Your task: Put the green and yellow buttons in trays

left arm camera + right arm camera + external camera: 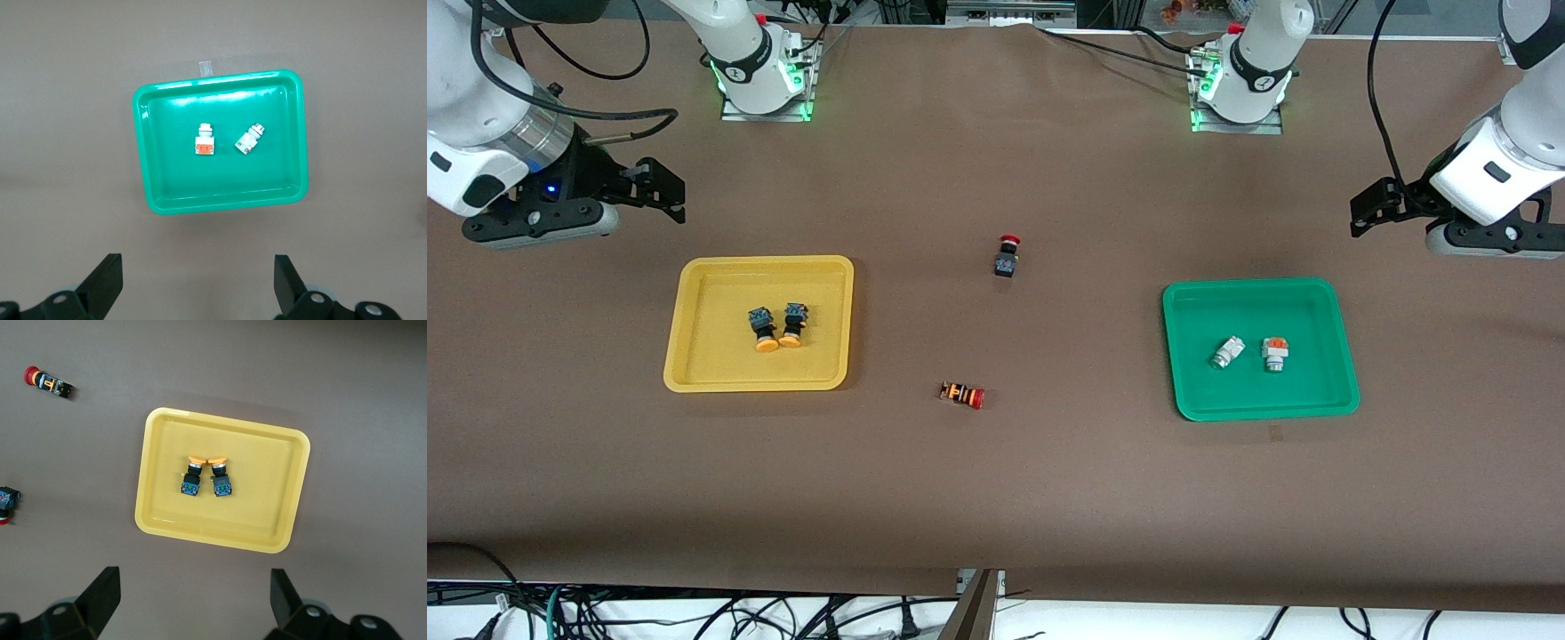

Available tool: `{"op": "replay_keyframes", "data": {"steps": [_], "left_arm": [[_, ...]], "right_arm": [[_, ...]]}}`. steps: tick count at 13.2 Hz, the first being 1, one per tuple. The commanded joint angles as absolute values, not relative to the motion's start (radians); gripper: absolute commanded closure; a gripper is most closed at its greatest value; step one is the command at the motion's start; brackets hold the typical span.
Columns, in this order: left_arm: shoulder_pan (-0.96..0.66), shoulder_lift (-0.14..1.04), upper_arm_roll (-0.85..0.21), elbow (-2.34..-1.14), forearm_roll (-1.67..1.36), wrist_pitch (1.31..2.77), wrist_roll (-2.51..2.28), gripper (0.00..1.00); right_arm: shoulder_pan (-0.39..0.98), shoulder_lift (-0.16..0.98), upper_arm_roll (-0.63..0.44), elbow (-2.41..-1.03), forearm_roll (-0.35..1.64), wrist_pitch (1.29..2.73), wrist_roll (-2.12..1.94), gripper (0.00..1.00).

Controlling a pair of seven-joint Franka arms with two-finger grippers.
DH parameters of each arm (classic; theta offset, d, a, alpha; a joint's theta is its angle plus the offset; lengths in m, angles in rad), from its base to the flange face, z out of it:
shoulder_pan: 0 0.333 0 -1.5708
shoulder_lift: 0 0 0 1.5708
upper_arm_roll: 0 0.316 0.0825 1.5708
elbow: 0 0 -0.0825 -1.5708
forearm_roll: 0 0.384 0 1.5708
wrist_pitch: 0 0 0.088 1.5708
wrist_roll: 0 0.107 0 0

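Right gripper (665,188) open, empty, over bare table by yellow tray (694,373) | left gripper (1369,206) open, empty, by green tray (1343,391) | yellow buttons (778,327) side by side in yellow tray, caps toward camera | green buttons (1252,353) in green tray | judged done; nothing left between fingers.

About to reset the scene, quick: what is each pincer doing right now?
Left pincer: open, empty, up over bare table by the green tray.
Right pincer: open, empty, up by the yellow tray.
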State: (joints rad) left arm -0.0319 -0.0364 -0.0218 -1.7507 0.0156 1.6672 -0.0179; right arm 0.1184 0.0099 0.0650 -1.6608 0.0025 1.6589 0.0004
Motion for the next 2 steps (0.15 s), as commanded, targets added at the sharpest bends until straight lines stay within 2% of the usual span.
{"op": "replay_keyframes", "data": {"steps": [1,2], "left_arm": [[-0.032,-0.058,-0.025,-1.763,-0.002,1.663,-0.020,0.00],[-0.032,-0.058,-0.025,-1.761,-0.002,1.663,-0.021,0.00]], "right_arm": [[0.097,0.032,0.083,-1.608,-0.014,1.641,0.008,0.01],[0.092,0.035,0.080,-1.605,-0.006,1.644,-0.003,0.01]]}}
